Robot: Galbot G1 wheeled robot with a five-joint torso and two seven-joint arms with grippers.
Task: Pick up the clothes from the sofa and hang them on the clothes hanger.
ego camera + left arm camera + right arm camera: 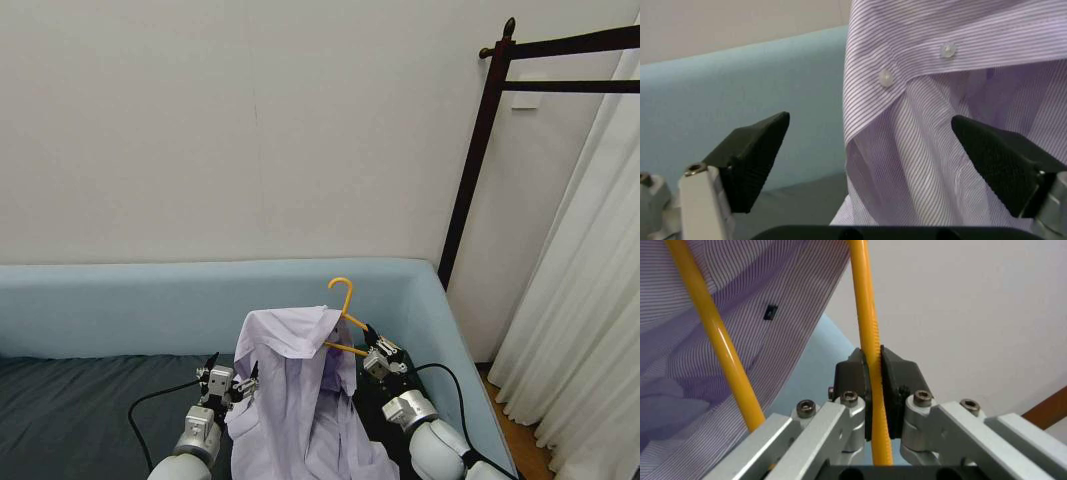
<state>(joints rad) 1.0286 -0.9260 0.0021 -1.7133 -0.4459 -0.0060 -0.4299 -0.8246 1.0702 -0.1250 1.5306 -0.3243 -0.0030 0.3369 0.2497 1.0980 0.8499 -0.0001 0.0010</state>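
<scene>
Shirt (296, 395) — thin striped cloth, light and limp. It is draped over the yellow hanger (345, 318) and held above the sofa (120, 300) seat, toward its right end. Expect it to slide on the hanger's smooth arms, so one shoulder may slip off. Your firm hold is the stiff hanger, not the cloth.

Right claw (873, 372) is clenched on one hanger arm, reaching up from near right. Left claw (870, 145) is spread wide, low at the shirt's left side — the buttoned edge hangs between its pads, apparently untouched. A dark wooden rack (480, 150) stands far right, past the sofa arm.

Lilac pinstriped shirt (300, 400), yellow hanger (345, 300)
</scene>
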